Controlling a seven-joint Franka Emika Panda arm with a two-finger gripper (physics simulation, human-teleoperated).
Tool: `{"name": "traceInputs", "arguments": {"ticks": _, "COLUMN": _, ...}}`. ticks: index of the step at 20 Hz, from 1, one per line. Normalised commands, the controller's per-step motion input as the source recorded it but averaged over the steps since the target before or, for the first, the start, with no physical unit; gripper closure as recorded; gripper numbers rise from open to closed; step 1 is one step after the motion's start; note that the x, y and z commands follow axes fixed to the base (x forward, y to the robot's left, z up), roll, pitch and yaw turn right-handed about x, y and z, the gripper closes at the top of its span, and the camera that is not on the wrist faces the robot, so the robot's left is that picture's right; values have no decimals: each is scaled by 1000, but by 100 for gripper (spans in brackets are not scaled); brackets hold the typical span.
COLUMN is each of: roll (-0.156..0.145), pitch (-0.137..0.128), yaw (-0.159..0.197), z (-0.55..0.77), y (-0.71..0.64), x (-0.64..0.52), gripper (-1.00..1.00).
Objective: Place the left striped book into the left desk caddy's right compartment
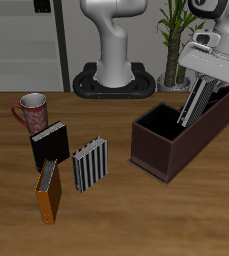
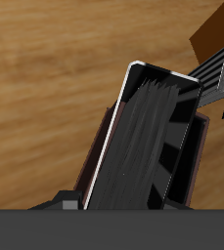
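My gripper (image 1: 206,80) is shut on the left striped book (image 1: 196,102), a slim book with black and pale-grey stripes. It holds the book tilted, lower end down, over the open top of the dark maroon-brown desk caddy (image 1: 156,150). The book's lower end sits at about rim height over the caddy's dark interior (image 1: 169,121); I cannot tell which section it is over. In the wrist view the book (image 2: 148,132) fills the middle, clamped in my gripper (image 2: 138,190), with wood table behind it.
A second striped book (image 1: 90,163) stands upright near the table's middle. A black book (image 1: 49,145) and an orange book (image 1: 49,190) stand beside it, with a red mug (image 1: 32,110) farther back. The robot base (image 1: 114,78) and a plant (image 1: 174,45) are at the back.
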Motion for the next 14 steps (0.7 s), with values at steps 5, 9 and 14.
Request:
{"name": "traceInputs", "arguments": {"ticks": 5, "roll": -46, "pitch": -14, "yaw": -22, "z": 28, "y": -221, "x": -30, "gripper": 100}}
{"name": "traceInputs", "arguments": {"ticks": 9, "roll": -29, "pitch": 2, "yaw": -17, "z": -24, "y": -188, "x": 16, "gripper": 100}}
{"name": "traceInputs", "arguments": {"ticks": 14, "roll": -12, "pitch": 5, "yaw": 4, "z": -78, "y": -149, "x": 46, "gripper": 100}}
